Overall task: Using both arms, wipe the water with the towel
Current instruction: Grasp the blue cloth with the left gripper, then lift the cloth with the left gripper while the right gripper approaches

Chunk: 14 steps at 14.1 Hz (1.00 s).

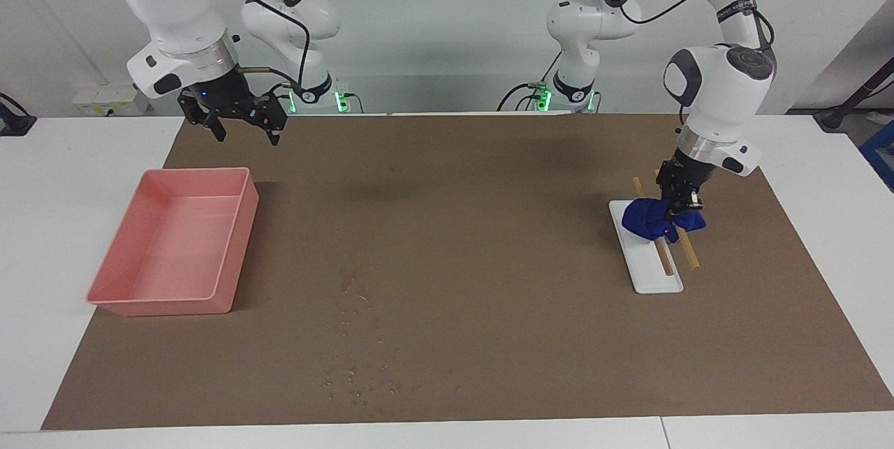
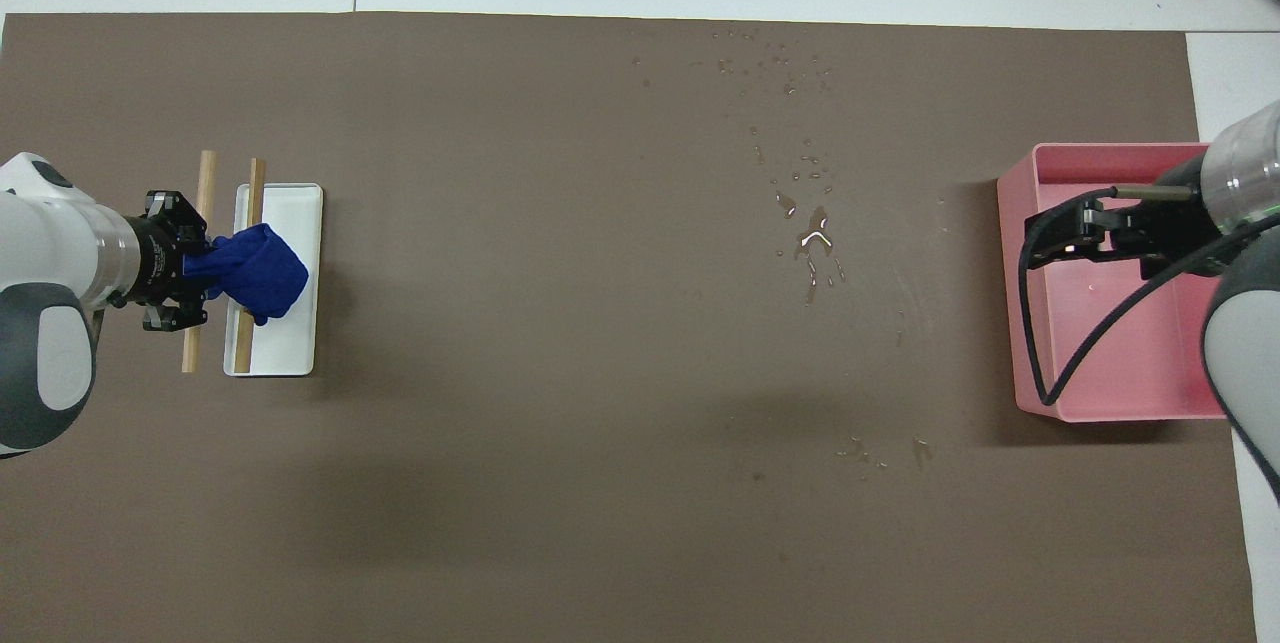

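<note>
The blue towel (image 1: 655,220) (image 2: 258,270) is a bunched lump on two wooden sticks (image 1: 663,257) that lie across a small white tray (image 1: 653,278) (image 2: 290,338), toward the left arm's end of the table. My left gripper (image 1: 681,210) (image 2: 190,265) is closing on the towel's edge, right over the sticks. The water (image 1: 356,372) (image 2: 812,235) is scattered droplets on the brown mat, farther from the robots than the trays and nearer to the pink tray. My right gripper (image 1: 244,131) (image 2: 1060,233) is open and empty, raised over the pink tray, and waits.
The pink tray (image 1: 230,253) (image 2: 1015,323) stands toward the right arm's end of the table. The brown mat (image 1: 489,225) covers most of the white table. A few more droplets (image 2: 880,453) lie nearer to the robots.
</note>
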Motion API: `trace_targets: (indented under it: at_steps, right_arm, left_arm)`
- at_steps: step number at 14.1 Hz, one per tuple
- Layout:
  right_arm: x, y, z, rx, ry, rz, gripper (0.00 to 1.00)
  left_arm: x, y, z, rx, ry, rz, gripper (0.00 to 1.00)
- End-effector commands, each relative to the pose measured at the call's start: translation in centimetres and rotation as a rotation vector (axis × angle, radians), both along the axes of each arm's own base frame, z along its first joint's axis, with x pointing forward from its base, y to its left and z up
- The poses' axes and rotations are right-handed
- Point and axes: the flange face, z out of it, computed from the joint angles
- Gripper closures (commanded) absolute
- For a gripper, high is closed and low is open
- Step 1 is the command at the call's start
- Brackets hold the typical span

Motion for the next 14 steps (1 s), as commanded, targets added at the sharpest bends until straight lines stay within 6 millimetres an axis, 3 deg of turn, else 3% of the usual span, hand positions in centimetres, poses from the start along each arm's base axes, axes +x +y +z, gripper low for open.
trace_targets:
  at_steps: [1, 8, 14]
  right_arm:
    - [-0.5, -0.2, 0.1, 0.022, 0.012, 0.011, 0.0]
    - [-0.5, -0.2, 0.1, 0.022, 0.012, 0.011, 0.0]
    - [-0.5, 0.0, 0.0, 0.022, 0.019, 0.014, 0.0]
  left_arm:
    - [1.3, -1.6, 1.7, 0.002, 0.054, -0.02, 1.0]
    - [2.5, -6.5, 5.6, -0.051, 0.113, -0.029, 1.0]
    - [1.1, -15.4, 8.0, -0.08, 0.113, 0.037, 1.0]
